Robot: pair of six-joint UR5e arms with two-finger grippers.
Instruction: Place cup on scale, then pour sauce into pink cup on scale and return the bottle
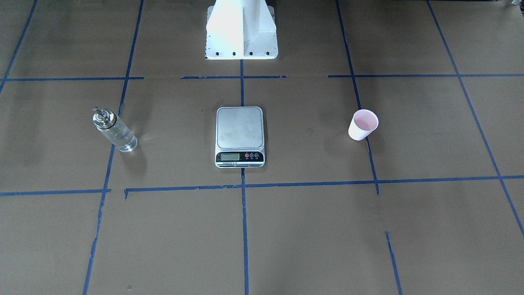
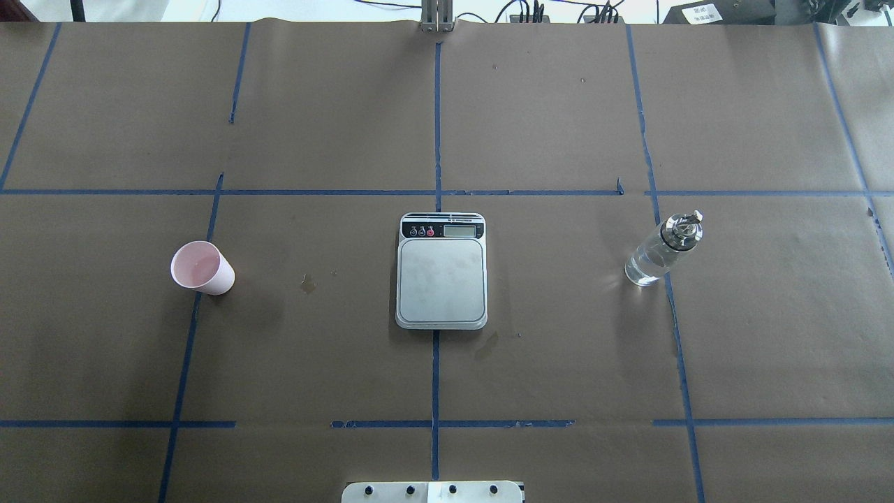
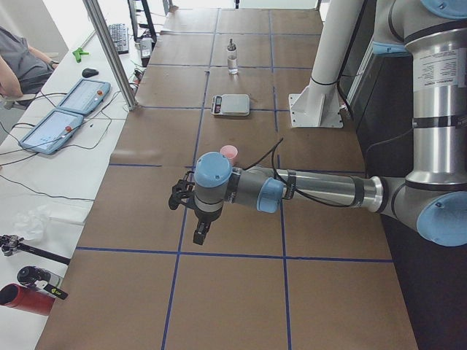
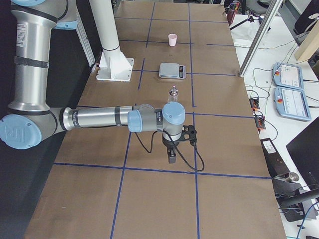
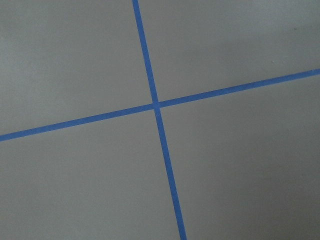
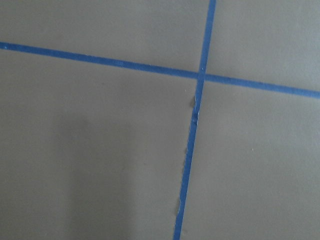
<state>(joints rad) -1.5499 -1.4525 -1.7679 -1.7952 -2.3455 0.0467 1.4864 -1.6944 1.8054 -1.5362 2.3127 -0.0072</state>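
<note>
Step in hand: cup onto scale, not yet begun. The cup (image 2: 202,268) stands upright, mouth up, on the desk (image 2: 559,349), well apart from the scale (image 2: 441,272) on its left. The bottle (image 2: 660,251) with its clear sauce (image 2: 644,269) stands well apart on the scale's right. The scale's platform is bare.

The left tool (image 3: 198,235) hangs beyond the cup, so the cup lies between it and the scale. The right tool (image 4: 171,157) hangs likewise beyond the bottle. Both show only in the side views, so I cannot tell whether either is open or closed (the wrist cameras see just paper and blue tape (image 5: 155,105)).

Judgement: the left arm suits the cup. Grip the wall from the side, lightly, since a tapered cup may slip or squash. Set it centred on the steel platform, away from display and buttons, and release once it sits flat.

Around: a small flat stain (image 2: 307,282) lies between cup and scale and is no hindrance. The robot's pedestal (image 1: 241,30) stands behind the scale. Tablets (image 3: 69,113) and an operator (image 3: 18,65) are off the desk.
</note>
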